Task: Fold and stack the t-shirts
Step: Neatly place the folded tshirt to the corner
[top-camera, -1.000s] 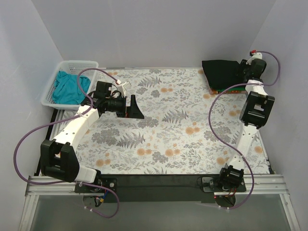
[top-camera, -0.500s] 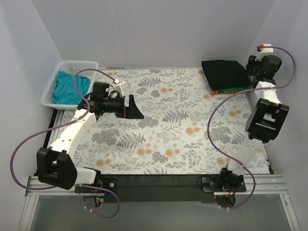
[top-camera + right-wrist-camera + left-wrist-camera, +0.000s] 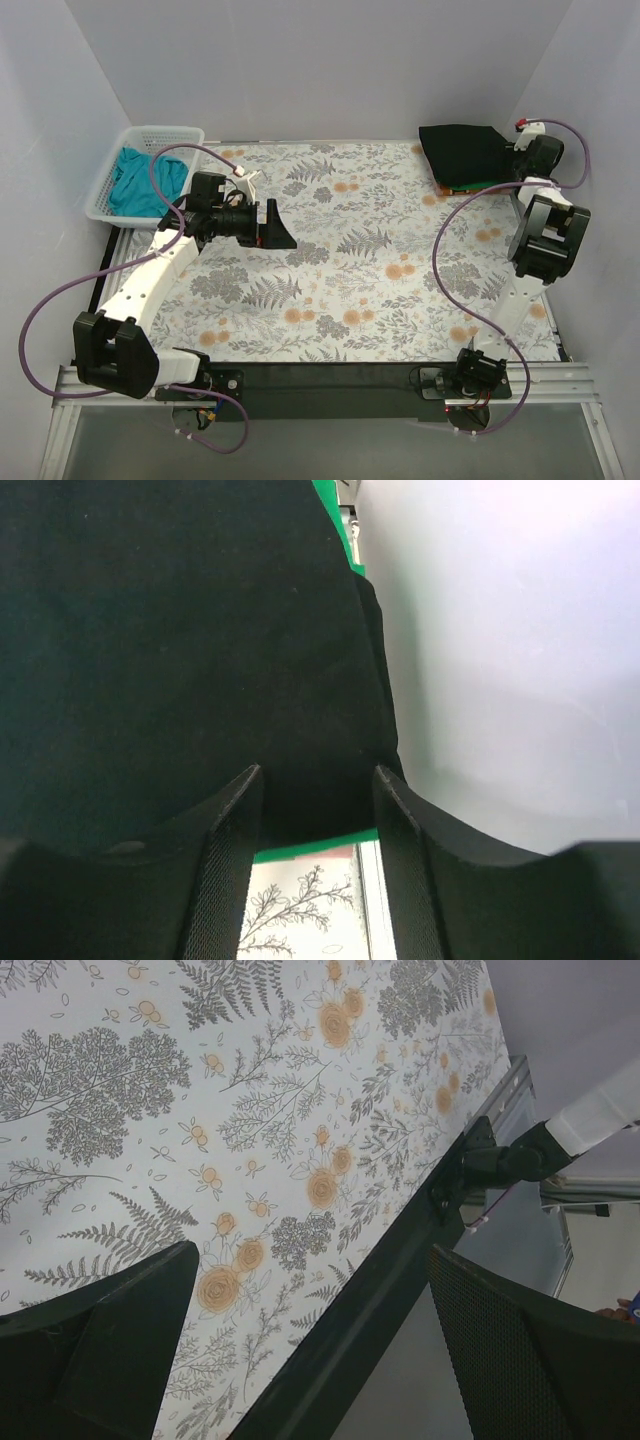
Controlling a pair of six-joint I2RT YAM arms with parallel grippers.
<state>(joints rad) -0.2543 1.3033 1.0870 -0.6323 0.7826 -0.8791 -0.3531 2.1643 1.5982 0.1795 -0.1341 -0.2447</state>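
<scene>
The black t-shirt (image 3: 463, 152) lies folded at the far right corner, on top of the bright green t-shirt, whose edge (image 3: 482, 186) shows beneath it. The teal t-shirt (image 3: 138, 182) lies crumpled in the white basket. My right gripper (image 3: 512, 158) is open at the black shirt's right edge. In the right wrist view its fingers (image 3: 225, 880) stand apart over the black cloth (image 3: 180, 650) and a green strip (image 3: 315, 845), with the gripper's midpoint (image 3: 315, 780) above the shirt's edge. My left gripper (image 3: 278, 224) is open and empty above the table's left middle; it also shows in the left wrist view (image 3: 312, 1252).
The white mesh basket (image 3: 110, 178) stands at the far left beside the wall. The floral table cover (image 3: 350, 270) spans the middle. The black front rail (image 3: 400, 1290) runs along the near edge. Walls close in on the left, back and right.
My right gripper rose off the black shirt toward the right wall, then came back down to the shirt's right edge. The left arm shifted only slightly.
</scene>
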